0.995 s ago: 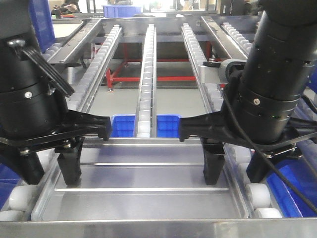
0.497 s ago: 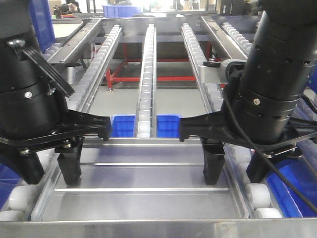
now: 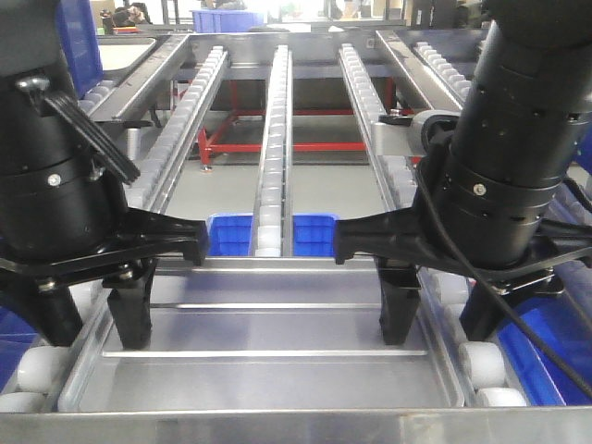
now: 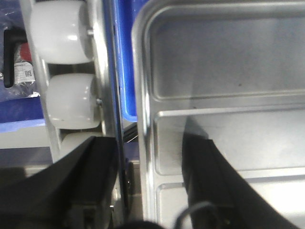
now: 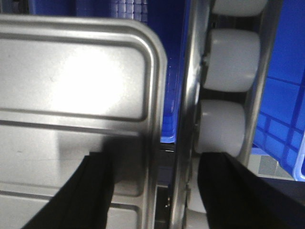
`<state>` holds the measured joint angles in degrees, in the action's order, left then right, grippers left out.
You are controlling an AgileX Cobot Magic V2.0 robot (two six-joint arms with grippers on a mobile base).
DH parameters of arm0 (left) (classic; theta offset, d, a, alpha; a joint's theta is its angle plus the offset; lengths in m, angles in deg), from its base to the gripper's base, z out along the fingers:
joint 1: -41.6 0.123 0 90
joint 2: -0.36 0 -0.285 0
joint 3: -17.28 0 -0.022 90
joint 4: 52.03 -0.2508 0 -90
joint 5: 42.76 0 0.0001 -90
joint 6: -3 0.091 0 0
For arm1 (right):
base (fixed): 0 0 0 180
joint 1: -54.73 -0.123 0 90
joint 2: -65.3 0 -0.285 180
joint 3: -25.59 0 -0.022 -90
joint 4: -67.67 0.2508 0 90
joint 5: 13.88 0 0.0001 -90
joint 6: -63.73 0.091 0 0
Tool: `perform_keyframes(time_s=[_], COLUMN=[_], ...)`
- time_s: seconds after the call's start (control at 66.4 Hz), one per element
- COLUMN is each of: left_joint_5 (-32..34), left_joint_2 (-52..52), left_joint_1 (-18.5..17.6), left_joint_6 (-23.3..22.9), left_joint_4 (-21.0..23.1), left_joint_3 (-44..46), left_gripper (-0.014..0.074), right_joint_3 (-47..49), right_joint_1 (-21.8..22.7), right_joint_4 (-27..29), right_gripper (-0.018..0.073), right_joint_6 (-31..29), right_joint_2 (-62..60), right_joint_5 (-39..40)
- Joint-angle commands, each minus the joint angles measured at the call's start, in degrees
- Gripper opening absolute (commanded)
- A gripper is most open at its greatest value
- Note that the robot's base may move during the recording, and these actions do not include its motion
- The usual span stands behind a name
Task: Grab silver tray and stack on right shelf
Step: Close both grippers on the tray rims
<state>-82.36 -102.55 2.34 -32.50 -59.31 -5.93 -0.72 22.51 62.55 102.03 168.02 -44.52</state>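
The silver tray [image 3: 268, 375] lies flat on the rack in front of me, at its near end behind the front steel bar [image 3: 277, 427], with two ridges showing across its bottom. My left gripper [image 3: 91, 324] is open and straddles the tray's left rim: one finger stands inside the tray, the other outside over the rollers. In the left wrist view the rim [image 4: 141, 119] runs between the fingers. My right gripper [image 3: 442, 324] is open and straddles the right rim [image 5: 159, 95] the same way. Neither pair of jaws touches the rim.
White rollers line both sides of the tray [image 4: 59, 31] [image 5: 233, 59]. Blue bins [image 3: 314, 233] sit below the rack. The roller lanes slope away towards a red frame [image 3: 277, 146]. Another rack with a pale tray [image 3: 125, 55] stands at the far left.
The left gripper has not moved. The tray and the right gripper have not moved.
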Motion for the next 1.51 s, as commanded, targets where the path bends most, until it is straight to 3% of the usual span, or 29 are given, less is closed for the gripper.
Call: perform_keyframes(time_s=[0.0,0.558,0.708,0.814,1.01,1.492], left_joint_5=[0.78,0.72,0.72,0.72,0.72,-0.13], left_joint_2=[1.61,1.61,1.61,1.61,1.61,1.61], left_joint_1=[0.04,0.04,0.04,0.04,0.04,0.04], left_joint_6=[-0.06,-0.06,-0.06,-0.06,-0.06,-0.06], left_joint_4=[-0.44,-0.21,-0.21,-0.11,0.52,0.65], left_joint_3=[1.55,1.55,1.55,1.55,1.55,1.92], left_gripper=[0.0244,0.0244,0.0240,0.0154,-0.0109,-0.0101], right_joint_3=[1.15,1.15,1.15,1.15,1.15,1.64], right_joint_1=[0.20,0.20,0.20,0.20,0.20,0.20], right_joint_4=[-0.05,-0.05,-0.05,-0.05,-0.05,-0.05], right_gripper=[0.0496,0.0494,0.0411,0.0312,0.0093,0.0069], right_joint_6=[0.12,0.12,0.12,0.12,0.12,0.12], right_joint_2=[-1.16,-1.16,-1.16,-1.16,-1.16,-1.90], right_joint_5=[1.51,1.51,1.51,1.45,1.28,0.89])
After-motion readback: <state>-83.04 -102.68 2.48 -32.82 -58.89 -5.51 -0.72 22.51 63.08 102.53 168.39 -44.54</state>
